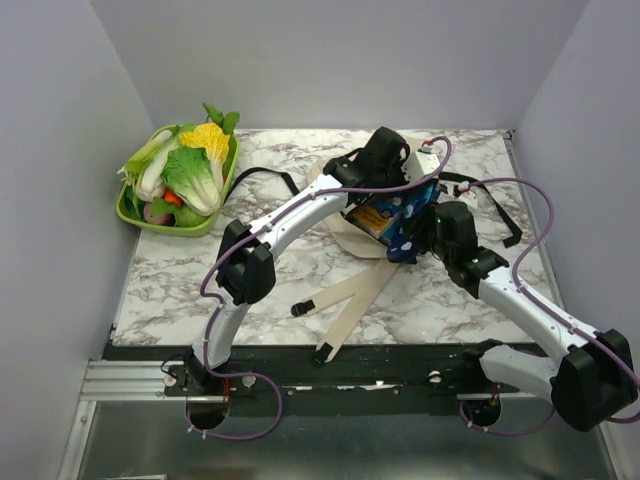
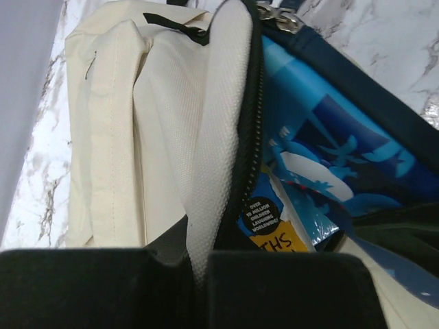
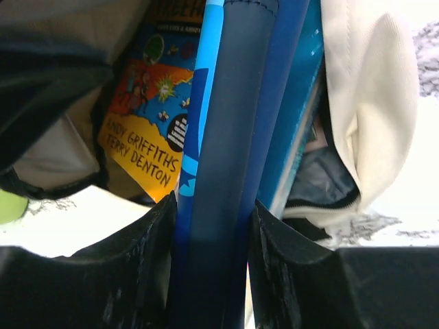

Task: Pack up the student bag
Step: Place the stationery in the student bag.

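**Mid-pack: one tool holds the bag's mouth, the other feeds in the pencil case**

The student bag (image 2: 164, 137) lies flat near the middle of the tabletop (image 1: 190, 285), under both wrists, with its long straps trailing toward the near edge. The left tool (image 2: 197, 269) is clenched on the cream lip right by the black zipper, pinching it up so the mouth gapes. The right tool (image 3: 212, 229) is grasping a blue pencil case (image 3: 230, 130) edge-on, its far end already inside next to a book (image 3: 140, 147). So it looks like the insert step, partway done. Next move probably calls for pushing the case deeper along the book, then letting go without dragging it back out, while the left side holds the lip up. Left arm reaches forward across the tabletop with a raised elbow. Right arm angles in from the right, wrist aimed at the opening.
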`<state>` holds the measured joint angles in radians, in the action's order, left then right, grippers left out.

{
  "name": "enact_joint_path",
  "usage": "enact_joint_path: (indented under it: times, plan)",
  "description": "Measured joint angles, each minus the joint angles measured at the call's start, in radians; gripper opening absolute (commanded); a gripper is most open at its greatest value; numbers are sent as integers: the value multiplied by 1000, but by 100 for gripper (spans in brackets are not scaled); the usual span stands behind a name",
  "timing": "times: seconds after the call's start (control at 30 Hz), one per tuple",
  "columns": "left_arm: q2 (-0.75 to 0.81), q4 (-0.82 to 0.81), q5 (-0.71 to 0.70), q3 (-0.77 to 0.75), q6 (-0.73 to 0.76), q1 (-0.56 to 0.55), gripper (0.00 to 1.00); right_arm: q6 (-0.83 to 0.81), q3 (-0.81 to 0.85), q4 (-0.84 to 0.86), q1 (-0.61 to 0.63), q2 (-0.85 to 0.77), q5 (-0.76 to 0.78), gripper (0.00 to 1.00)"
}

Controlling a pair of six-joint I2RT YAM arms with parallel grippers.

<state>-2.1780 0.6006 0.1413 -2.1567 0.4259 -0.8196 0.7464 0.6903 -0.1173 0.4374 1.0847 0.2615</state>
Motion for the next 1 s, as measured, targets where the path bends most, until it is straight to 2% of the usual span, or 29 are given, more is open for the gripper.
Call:
enact_joint_path:
  times: [0.13, 0.37, 0.53, 0.67, 0.77, 0.8, 0.83, 1.0]
  plan:
    - [15, 30, 30, 0, -19, 0, 0, -11, 5, 66, -1, 56, -5, 21]
    - [43, 62, 71, 0, -46, 1, 0, 40, 94, 124, -1, 234, 12, 19]
    - [50, 86, 90, 5, -50, 0, 0, 63, 84, 112, -1, 204, 12, 19]
    - [57, 92, 123, 11, -54, -2, 0, 68, 66, 86, -1, 140, 26, 29]
    - [59, 93, 142, 11, -58, -2, 0, 63, 81, 82, 1, 157, 41, 38]
    - [59, 97, 148, 11, -59, -2, 0, 59, 99, 74, 2, 183, 47, 42]
    - [59, 100, 155, 11, -60, -2, 0, 56, 121, 69, 2, 215, 53, 53]
    - [64, 111, 189, 10, -81, 15, 0, 33, 209, 75, 2, 339, 92, 76]
